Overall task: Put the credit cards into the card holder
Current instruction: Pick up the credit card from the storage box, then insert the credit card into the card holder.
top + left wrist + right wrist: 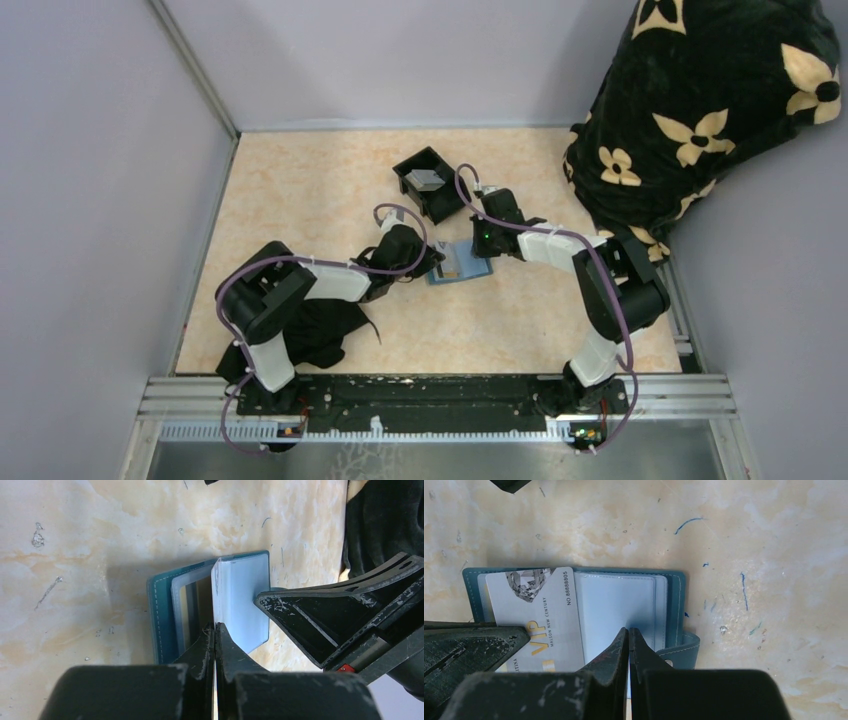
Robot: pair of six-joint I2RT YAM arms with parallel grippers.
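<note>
The tabletop point(300, 200) is carrying the open card holder point(462, 264) at its centre. The left tool point(215, 630), at the holder's 9 o'clock, is clamping an upright silver credit card. The right tool point(629, 632), fingers together, is pointing at the sleeves from 1 o'clock. The silver credit card point(539, 610) is held over the open holder.

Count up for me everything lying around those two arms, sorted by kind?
Credit cards: 2 (one over the open holder, one in the tray)
Card holder: 1
Black tray: 1
Black cloth: 1
Flowered blanket: 1
Total: 6
</note>
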